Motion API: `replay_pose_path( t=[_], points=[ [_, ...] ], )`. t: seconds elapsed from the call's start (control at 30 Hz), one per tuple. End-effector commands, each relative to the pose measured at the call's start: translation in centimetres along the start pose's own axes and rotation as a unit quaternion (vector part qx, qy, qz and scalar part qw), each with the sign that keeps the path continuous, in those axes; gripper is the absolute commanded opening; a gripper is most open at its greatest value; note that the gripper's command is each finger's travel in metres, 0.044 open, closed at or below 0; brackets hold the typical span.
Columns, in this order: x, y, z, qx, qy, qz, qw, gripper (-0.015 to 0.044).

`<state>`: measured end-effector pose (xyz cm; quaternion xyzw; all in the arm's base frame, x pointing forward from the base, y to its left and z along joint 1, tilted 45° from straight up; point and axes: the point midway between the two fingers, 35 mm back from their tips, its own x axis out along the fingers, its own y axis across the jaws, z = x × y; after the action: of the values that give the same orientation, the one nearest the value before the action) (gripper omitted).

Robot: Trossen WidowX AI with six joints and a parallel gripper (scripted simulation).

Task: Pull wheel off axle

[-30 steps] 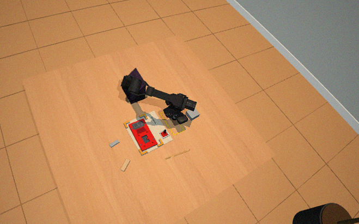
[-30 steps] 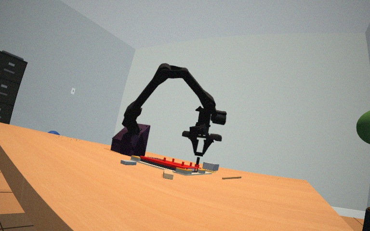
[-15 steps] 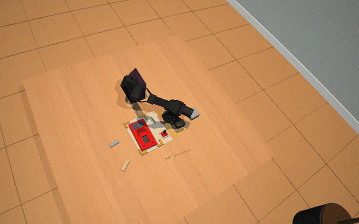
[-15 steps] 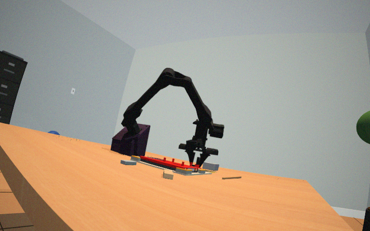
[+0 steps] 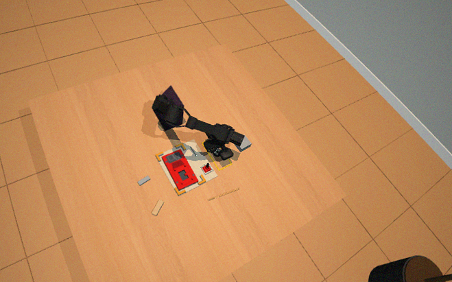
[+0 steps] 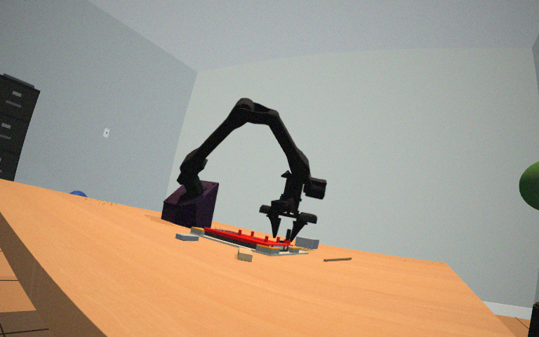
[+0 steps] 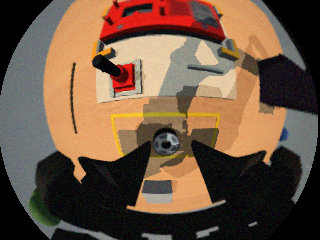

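The small grey wheel lies flat on the table inside the yellow marked area. My gripper is low over it, with the fingers open on either side of the wheel and a narrow gap on each side. The upright black axle stands bare on its red base on the cream mat, above the left end of the marked area in the wrist view.
A red board lies on the cream mat. A grey block sits just behind the gripper. Another grey block, a tan block and a thin rod lie nearby.
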<state>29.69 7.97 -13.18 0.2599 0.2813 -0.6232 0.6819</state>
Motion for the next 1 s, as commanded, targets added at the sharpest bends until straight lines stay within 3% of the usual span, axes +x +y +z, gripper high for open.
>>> replay_pose_path(
  t=[0.0,0.2,0.4,0.6,0.97],
  points=[
    [-4.1,0.5,-0.2,0.005,0.008,0.013,1.000,0.0300],
    [-4.9,0.4,-0.2,0.004,0.007,0.013,1.000,0.0300],
    [-6.9,-3.4,1.1,-0.001,0.008,0.013,1.000,0.0440],
    [-9.2,-8.0,3.2,0.002,0.008,0.011,1.000,0.0440],
    [-9.2,-8.1,3.2,0.002,0.008,0.011,1.000,0.0440]
  ],
)
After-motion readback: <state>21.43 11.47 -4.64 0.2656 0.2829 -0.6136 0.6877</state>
